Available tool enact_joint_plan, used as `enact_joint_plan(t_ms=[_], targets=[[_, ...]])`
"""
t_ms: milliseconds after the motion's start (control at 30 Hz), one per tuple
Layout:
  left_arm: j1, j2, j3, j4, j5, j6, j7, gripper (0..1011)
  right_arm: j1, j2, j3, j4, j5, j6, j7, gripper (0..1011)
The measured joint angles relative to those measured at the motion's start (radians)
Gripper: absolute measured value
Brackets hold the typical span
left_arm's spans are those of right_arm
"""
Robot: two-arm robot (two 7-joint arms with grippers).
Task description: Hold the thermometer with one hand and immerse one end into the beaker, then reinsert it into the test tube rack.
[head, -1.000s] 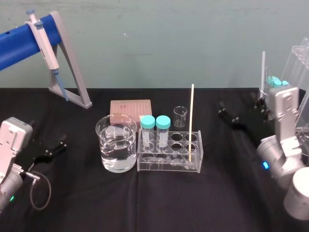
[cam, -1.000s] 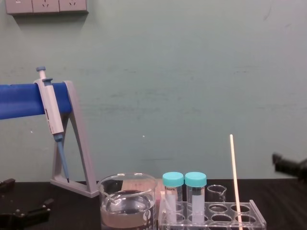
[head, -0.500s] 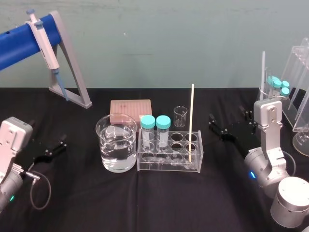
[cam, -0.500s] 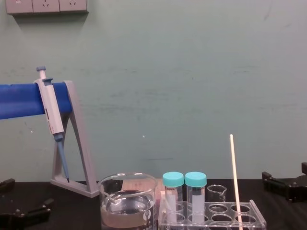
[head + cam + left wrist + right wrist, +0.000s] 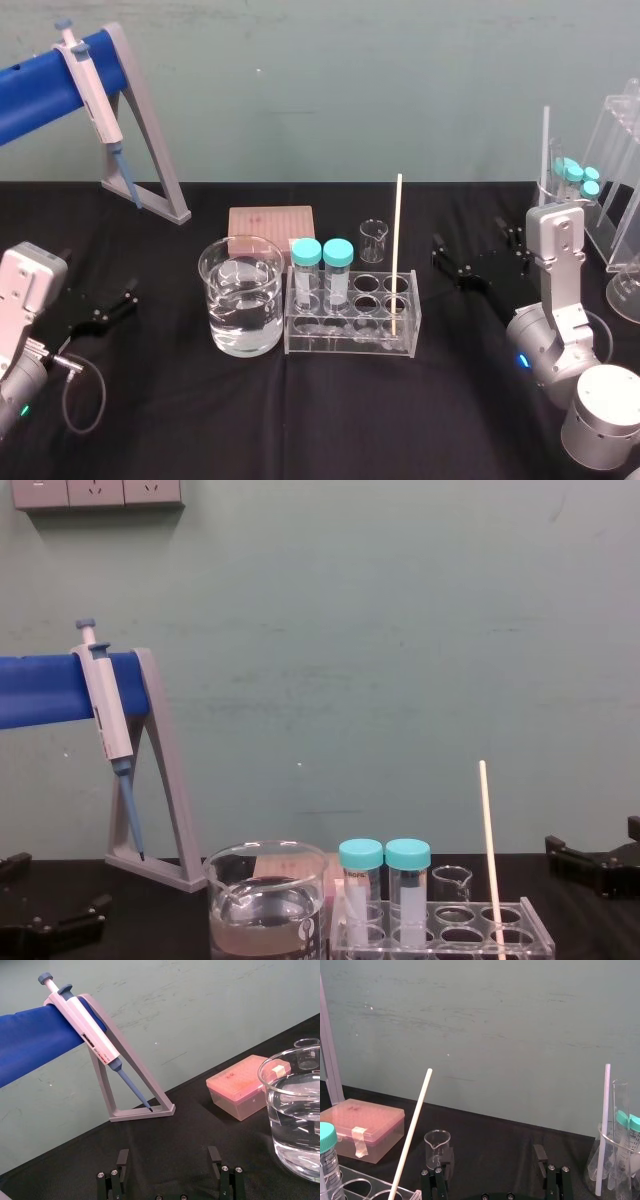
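Left hand (image 5: pixel 168 1152), right hand (image 5: pixel 493 1152) released, one thermometer (image 5: pixel 397 250), two tubes (image 5: pixel 306 272), two beakers (image 5: pixel 222 300), one rack (image 5: pixel 350 338)

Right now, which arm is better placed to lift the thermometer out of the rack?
Right. The right gripper, jaws open, is on the thermometer's side of the test tube rack, with nothing between them. The left gripper sits beyond the beaker, farther away.
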Motion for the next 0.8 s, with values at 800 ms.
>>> enact_joint_plan(t_ms=[800], targets=[[0.000,0.000,0.000,0.000,0.000,0.000,0.000,1004,0.000,0.001,-0.001,-0.001,0.001,0.000,0.001,1003]])
